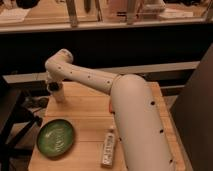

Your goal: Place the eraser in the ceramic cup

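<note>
At ten o'clock on the desk, the end effector hangs right over the ceramic cup; whether it is clenched or released, I cannot tell. A green plate lies at eight o'clock and a white tube at six.

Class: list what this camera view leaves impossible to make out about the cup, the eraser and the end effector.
Eraser: not seen in the camera view; the arm covers the table's right side.
Ceramic cup: its inside is hidden by the end effector right above it, at the table's back left.
End effector: whether it is clenched or released cannot be told.
White packet: label blurred.
</note>
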`<state>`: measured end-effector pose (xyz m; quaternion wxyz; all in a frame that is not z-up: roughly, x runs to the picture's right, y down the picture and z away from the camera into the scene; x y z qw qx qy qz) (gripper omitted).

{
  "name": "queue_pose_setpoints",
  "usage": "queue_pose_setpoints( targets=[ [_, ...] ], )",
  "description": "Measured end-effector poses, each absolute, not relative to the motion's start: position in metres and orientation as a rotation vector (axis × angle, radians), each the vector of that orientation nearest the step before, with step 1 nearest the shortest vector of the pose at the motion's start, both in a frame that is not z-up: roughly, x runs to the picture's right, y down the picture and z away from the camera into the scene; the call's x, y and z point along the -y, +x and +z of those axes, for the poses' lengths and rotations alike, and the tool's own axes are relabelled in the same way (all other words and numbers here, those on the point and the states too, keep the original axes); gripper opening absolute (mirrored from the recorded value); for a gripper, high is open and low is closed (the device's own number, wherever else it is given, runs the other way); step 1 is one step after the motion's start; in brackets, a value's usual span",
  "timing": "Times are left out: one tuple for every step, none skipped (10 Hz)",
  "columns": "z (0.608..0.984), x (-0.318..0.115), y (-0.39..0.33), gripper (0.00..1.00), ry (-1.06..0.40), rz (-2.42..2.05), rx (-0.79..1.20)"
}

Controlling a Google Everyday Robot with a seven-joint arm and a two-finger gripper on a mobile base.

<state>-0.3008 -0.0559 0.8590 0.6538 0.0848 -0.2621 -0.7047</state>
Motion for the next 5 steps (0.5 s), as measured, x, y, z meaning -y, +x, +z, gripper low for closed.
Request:
queue_pose_setpoints(
  targets=[
    [0.8598, 0.0556, -0.3042, 0.0, 0.212, -1.608, 0.6],
    [0.8605, 0.0562, -0.3067, 0.0, 0.233, -1.612, 0.606],
    [0.8608, 0.0582, -0.3077, 0.0, 0.25, -1.612, 0.607],
    [0.862, 0.0596, -0.308, 0.0, 0.262, -1.61, 0.607],
    [0.8651, 0.0644, -0.308, 0.0, 0.279, -1.607, 0.604]
  ],
)
